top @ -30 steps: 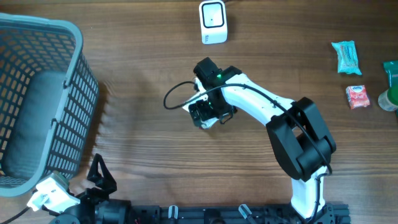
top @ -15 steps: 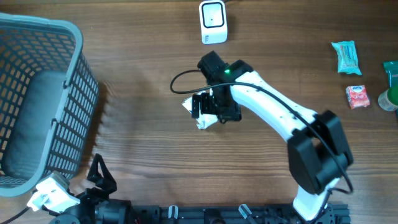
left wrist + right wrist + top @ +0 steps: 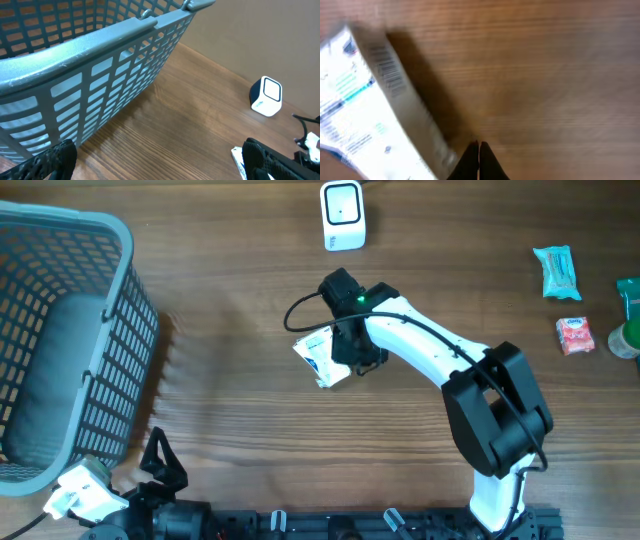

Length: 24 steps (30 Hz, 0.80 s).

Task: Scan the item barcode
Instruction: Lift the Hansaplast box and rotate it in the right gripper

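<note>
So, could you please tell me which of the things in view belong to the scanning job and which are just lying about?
For the job:
white packet with its barcode
scanner
right gripper

Lying about:
basket
teal packet
red packet
green items at the right edge

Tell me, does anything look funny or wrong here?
Yes. The right gripper is shut, but the white box with the barcode lies slanted beside it, not between its jaws. So it seems to be gripping nothing at all.
</note>
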Tool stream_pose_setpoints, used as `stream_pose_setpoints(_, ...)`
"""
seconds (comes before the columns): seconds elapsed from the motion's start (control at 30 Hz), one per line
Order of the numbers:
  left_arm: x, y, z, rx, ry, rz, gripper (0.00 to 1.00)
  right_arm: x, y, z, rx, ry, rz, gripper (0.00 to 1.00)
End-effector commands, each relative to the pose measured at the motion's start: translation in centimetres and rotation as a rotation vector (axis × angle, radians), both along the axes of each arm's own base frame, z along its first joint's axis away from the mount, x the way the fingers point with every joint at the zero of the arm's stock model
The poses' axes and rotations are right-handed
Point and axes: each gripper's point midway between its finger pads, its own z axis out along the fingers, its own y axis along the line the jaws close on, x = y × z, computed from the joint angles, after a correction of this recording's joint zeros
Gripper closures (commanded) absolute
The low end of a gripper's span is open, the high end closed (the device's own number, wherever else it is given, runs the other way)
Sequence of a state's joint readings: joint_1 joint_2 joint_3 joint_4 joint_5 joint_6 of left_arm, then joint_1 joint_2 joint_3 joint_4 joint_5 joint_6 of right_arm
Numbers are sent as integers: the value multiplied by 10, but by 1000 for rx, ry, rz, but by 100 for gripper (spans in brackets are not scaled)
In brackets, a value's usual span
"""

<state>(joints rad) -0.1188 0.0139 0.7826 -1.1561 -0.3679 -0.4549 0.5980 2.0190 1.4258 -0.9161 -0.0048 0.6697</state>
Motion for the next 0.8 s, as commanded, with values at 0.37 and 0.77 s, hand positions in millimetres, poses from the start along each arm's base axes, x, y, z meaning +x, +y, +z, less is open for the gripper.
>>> stream_pose_setpoints(0.37,0,-1,1,-6,-9,-3,0,-55,99,37,648,342,136,96)
stream_pose_setpoints(0.77,0,-1,1,-6,-9,-3,0,1,73,7,387,120,-243,0)
